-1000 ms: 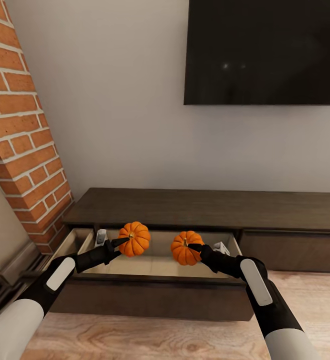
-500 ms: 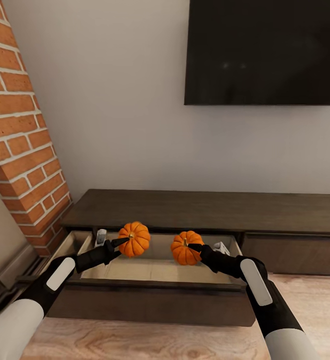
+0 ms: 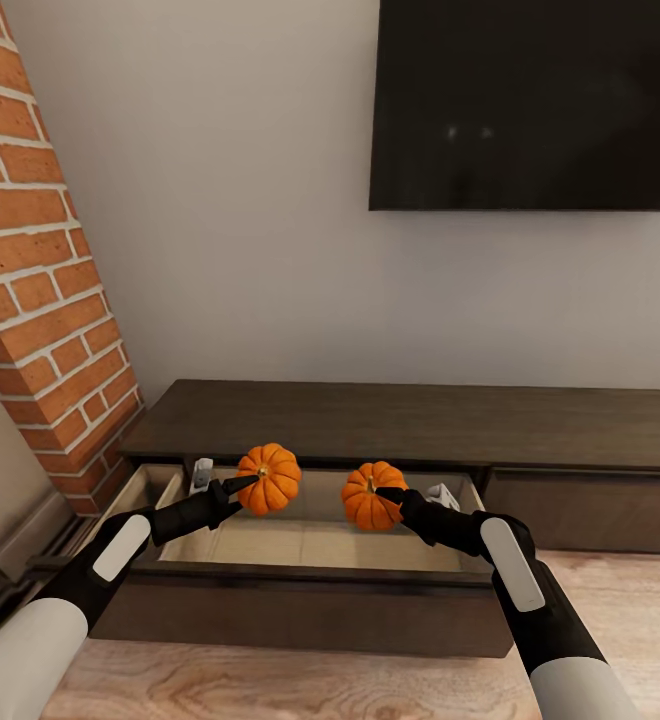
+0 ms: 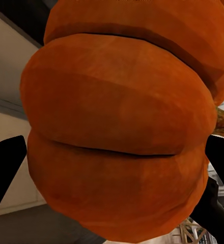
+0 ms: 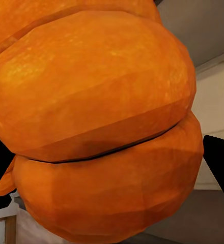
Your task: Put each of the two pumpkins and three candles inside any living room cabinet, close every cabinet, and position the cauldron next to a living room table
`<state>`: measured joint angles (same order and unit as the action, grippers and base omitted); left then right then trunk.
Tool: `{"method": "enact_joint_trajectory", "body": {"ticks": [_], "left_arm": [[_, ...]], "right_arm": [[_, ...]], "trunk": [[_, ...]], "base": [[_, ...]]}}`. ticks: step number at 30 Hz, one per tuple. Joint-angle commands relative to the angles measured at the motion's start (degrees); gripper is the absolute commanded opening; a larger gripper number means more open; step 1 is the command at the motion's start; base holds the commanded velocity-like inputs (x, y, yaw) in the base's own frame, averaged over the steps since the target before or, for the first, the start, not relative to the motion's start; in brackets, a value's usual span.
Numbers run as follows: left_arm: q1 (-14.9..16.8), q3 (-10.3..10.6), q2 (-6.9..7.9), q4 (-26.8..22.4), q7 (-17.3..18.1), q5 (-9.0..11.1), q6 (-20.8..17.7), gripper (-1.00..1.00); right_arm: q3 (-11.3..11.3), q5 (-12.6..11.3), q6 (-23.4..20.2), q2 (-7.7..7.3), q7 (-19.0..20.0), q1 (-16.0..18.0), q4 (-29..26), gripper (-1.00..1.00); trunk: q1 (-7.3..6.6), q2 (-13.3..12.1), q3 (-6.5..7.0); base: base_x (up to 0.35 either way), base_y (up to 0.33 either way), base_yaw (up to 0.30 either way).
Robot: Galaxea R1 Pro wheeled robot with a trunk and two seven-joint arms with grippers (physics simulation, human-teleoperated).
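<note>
1. My left fingers (image 3: 242,487) are clamped on one pumpkin (image 3: 268,478); in the left wrist view the dark fingertips (image 4: 5,170) press both sides of its ribbed orange body (image 4: 119,127).
2. My right fingers (image 3: 385,495) grip the other pumpkin (image 3: 372,495) the same way, and in the right wrist view its orange skin (image 5: 96,127) sits between the black pads (image 5: 221,162).
3. Both pumpkins hang above the open drawer (image 3: 310,545) of the cabinet (image 3: 410,425), the left-hand one toward the drawer's left end, the other nearer its right end, well apart from each other.
4. The drawer is pulled out from the cabinet's left half; the cabinet's right front (image 3: 585,510) is shut.
5. A brick column (image 3: 40,300) stands left of the cabinet, a dark screen (image 3: 530,100) hangs on the wall above it, and wood floor (image 3: 300,685) lies in front of it.
</note>
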<state>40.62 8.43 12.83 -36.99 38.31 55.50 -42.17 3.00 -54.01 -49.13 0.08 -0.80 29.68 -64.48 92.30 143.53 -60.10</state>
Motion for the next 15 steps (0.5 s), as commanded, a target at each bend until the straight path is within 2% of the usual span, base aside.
{"method": "enact_joint_trajectory", "body": {"ticks": [1, 15], "left_arm": [[0.05, 0.19, 0.04, 0.0, 0.01, 0.49, -0.28, -1.0], [0.02, 0.19, 0.01, 0.04, 0.01, 0.49, -0.28, -1.0]], "right_arm": [[0.08, -0.27, -0.27, 0.01, -0.08, 0.03, -0.03, -1.0], [0.08, -0.23, -0.27, 0.01, -0.1, 0.03, -0.03, -1.0]], "trunk": [[-0.01, 0.02, -0.05], [0.01, 0.04, -0.27]], "base": [[0.0, 0.0, 0.0], [0.0, 0.0, 0.0]]}}
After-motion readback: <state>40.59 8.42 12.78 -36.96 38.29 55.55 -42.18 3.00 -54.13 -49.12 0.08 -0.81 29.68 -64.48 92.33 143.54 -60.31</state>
